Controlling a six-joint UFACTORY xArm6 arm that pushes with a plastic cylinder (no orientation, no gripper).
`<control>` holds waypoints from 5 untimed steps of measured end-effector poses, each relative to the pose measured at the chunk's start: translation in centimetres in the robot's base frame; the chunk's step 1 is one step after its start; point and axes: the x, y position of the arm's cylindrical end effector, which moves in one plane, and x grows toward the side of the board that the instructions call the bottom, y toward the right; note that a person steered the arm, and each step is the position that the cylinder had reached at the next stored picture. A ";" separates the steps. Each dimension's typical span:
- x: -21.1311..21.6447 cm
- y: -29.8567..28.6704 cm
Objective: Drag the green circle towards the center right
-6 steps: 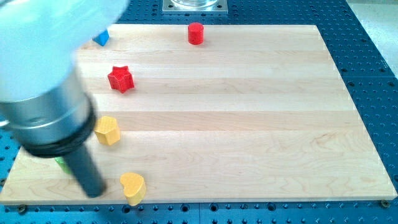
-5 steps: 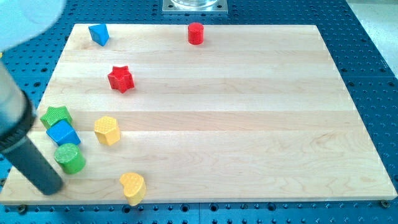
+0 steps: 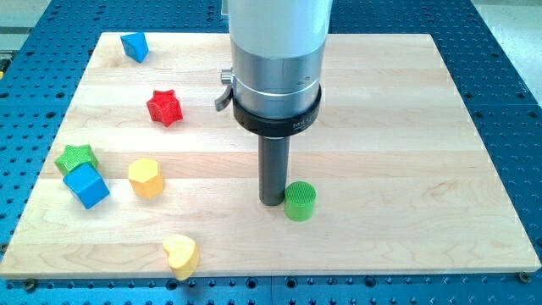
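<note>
The green circle [image 3: 300,201] is a small green cylinder standing on the wooden board [image 3: 406,152], a little below the board's middle. My tip [image 3: 272,202] rests on the board right against the circle's left side, touching it or nearly so. The rod rises from there into the wide grey arm body, which covers the top middle of the board.
A green star [image 3: 75,157] and a blue cube [image 3: 86,185] sit together at the left edge. A yellow hexagon [image 3: 146,177] lies beside them, a yellow heart [image 3: 180,255] near the bottom edge, a red star [image 3: 164,108] upper left, a blue block [image 3: 134,46] top left.
The green circle has moved from beside the blue cube at the lower left far to the right, to below the board's middle. My tip moved right with it. The arm now hides the red cylinder.
</note>
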 end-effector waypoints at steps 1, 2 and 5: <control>3.4 -0.8; 3.2 2.4; 0.0 9.5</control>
